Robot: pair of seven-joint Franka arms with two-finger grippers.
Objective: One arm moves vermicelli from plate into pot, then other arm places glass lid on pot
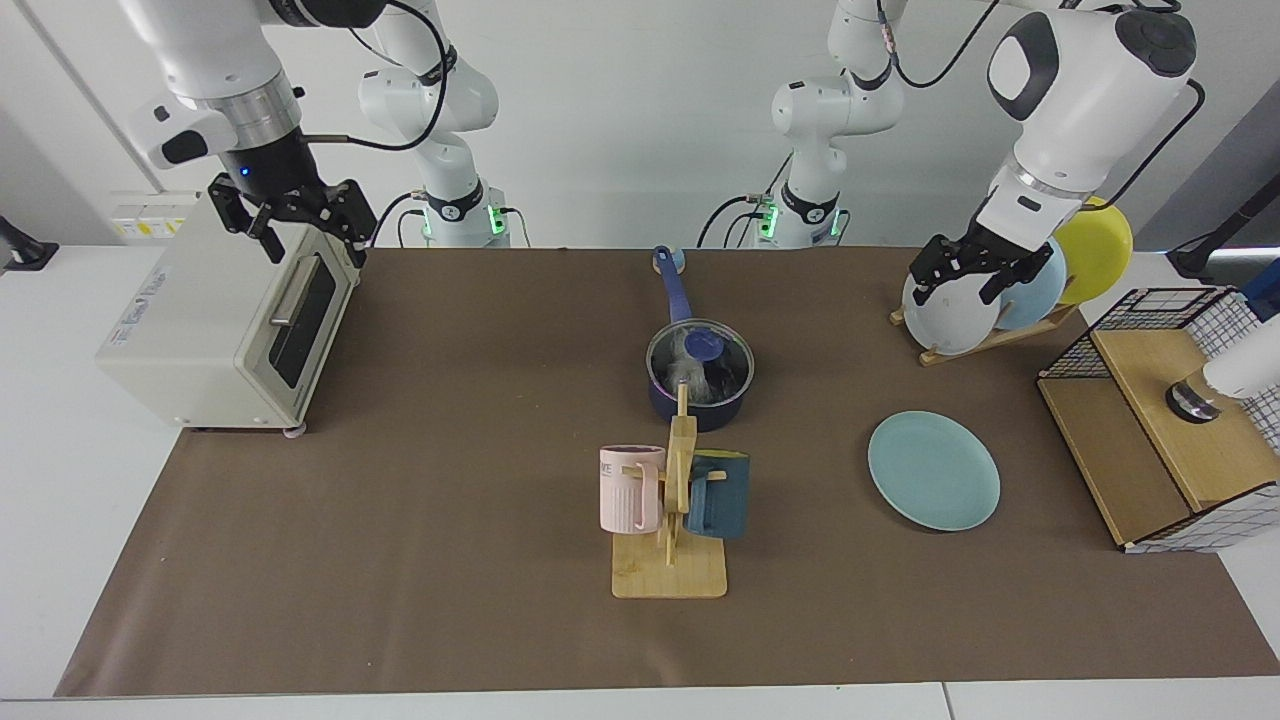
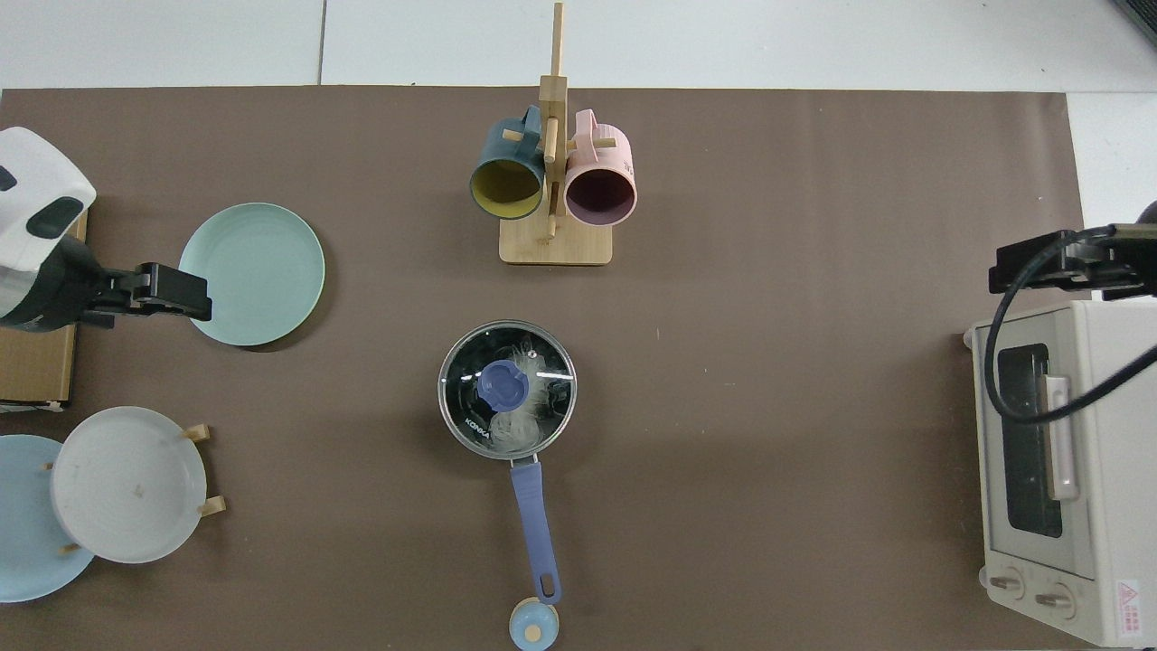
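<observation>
The dark navy pot (image 1: 700,398) (image 2: 452,425) stands mid-table, its blue handle pointing toward the arms' bases. On it sits the glass lid (image 1: 728,362) (image 2: 551,380) with its blue knob. White vermicelli (image 1: 688,372) (image 2: 522,427) shows through the glass, inside the pot. To the facing view's right, the teal plate (image 1: 933,470) (image 2: 258,271) lies bare. My right gripper (image 1: 314,248) (image 2: 1039,267) hangs open and empty above the toaster oven, far from the pot. Open and empty as well, my left gripper (image 1: 962,288) (image 2: 181,303) waits in front of the plate rack, beside the teal plate's edge.
A cream toaster oven (image 1: 220,310) (image 2: 1058,479) stands at the facing view's left. A wooden mug tree (image 1: 672,500) (image 2: 553,181) with a pink and a teal mug is in front of the pot. A plate rack (image 1: 985,300) and a wire basket (image 1: 1160,420) are at the right.
</observation>
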